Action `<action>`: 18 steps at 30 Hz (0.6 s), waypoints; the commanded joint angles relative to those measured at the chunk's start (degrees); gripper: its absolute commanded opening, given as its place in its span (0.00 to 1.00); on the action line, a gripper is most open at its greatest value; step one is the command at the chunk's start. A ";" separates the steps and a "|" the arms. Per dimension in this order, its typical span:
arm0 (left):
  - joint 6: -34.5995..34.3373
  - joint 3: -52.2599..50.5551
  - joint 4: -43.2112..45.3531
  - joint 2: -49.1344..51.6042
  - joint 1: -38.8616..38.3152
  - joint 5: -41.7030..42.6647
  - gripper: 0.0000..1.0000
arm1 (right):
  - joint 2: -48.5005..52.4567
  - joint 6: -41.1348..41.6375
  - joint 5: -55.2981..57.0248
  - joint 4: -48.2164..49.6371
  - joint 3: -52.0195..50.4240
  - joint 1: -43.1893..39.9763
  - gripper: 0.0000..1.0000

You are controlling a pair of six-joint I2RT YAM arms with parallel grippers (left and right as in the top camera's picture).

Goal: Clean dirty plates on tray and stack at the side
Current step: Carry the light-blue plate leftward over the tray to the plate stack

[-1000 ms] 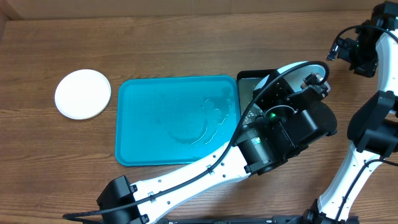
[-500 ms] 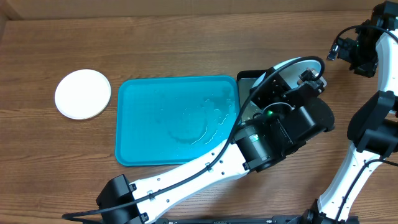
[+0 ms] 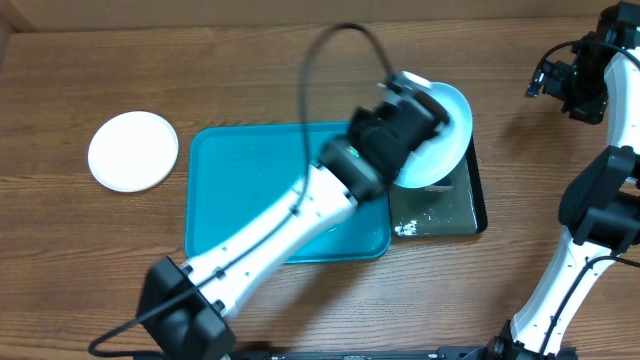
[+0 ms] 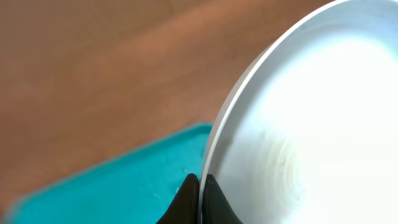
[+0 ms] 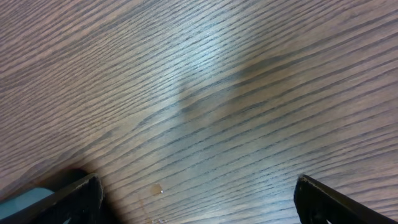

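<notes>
One plate at side: white plate (image 3: 133, 151) on worktop (image 3: 300, 70), left of tray (image 3: 240, 190).
Left claw (image 4: 200, 190): clamped on light blue plate (image 3: 440, 140) rim, over black tray (image 3: 455, 210).
Heading: stack spot lies leftward across tray; left arm nearer.
Right claw (image 5: 199, 196): wide open, empty.

The light is bright and even and comes from above, so the shadows on the wooden table (image 3: 250, 60) are soft and faint. In the overhead view the left arm (image 3: 300, 210) and its cable (image 3: 330, 40) are smeared with blur, but the turquoise tray (image 3: 230, 190) looks sharp. The black tray (image 3: 455, 205) shines a little. In the left wrist view the light blue plate (image 4: 311, 124) is so bright it looks almost white, and the tray and table behind it are fuzzy. In the right wrist view the wood grain is sharp, with one pale shiny patch
</notes>
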 commanded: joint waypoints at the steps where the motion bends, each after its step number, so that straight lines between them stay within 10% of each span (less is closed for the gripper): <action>1: -7.61 -2.03 -0.72 0.04 8.48 26.38 0.04 | -1.31 0.07 -0.04 0.20 1.05 -0.17 1.00; 9: -7.56 -2.32 -7.21 3.56 27.17 54.95 0.04 | -1.31 0.07 -0.04 0.20 1.05 -0.17 1.00; 18: -7.13 -2.43 -15.34 7.02 45.33 59.49 0.04 | -1.31 0.07 -0.04 0.20 1.05 -0.17 1.00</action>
